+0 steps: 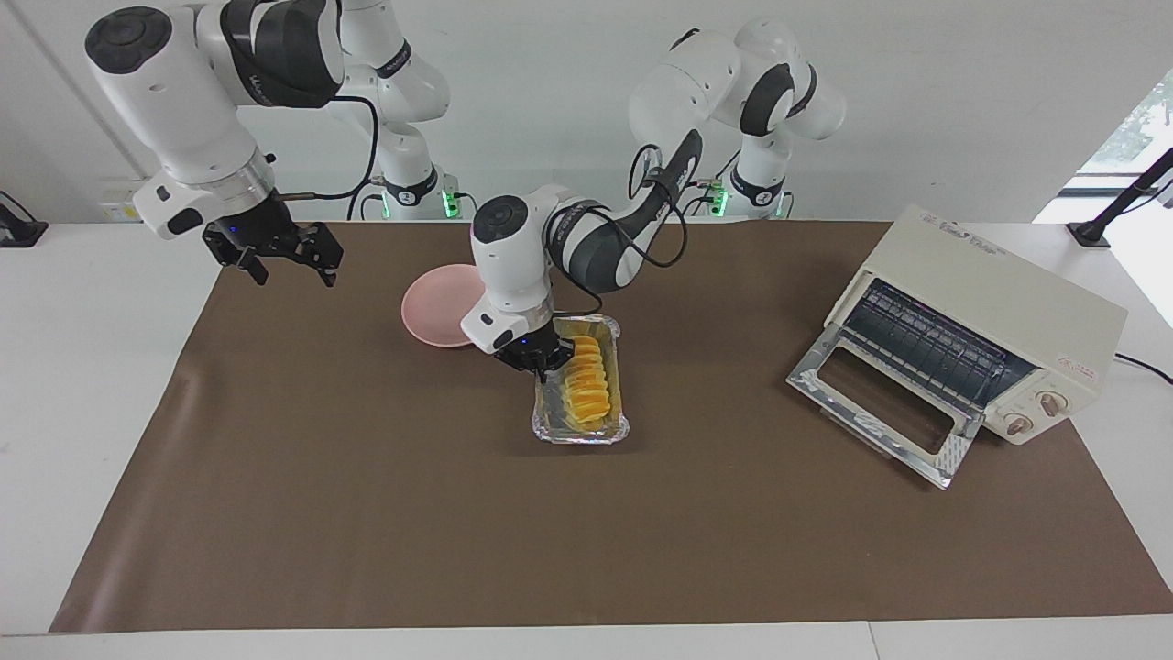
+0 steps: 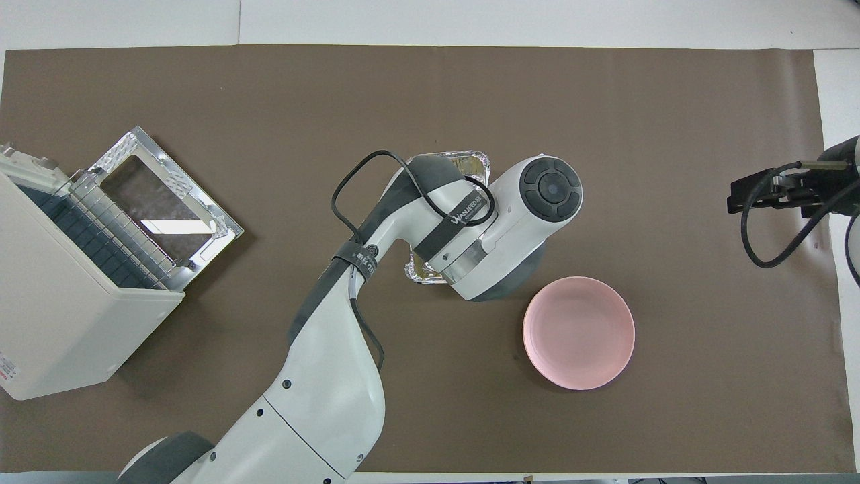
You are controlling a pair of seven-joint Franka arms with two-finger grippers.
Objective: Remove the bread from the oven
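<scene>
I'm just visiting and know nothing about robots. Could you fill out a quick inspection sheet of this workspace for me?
Surface: brown mat on a white table.
Job's things: bread in foil tray mid-mat; oven, door down, at the left arm's end.
Clutter: pink plate beside the tray, nearer the robots.
Grippers: left gripper shut at the bread's side; right gripper open, raised, waiting.
Cables: black loops on both arms.
Surroundings: white wall; window.

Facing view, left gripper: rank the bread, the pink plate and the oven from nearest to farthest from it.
From the left gripper, shut on the foil tray's rim:
1. Bread: in the tray, right beside the fingertips.
2. Plate: beside the tray, nearer the robots, toward the right arm's end.
3. Oven: door open, at the left arm's end of the table.
</scene>
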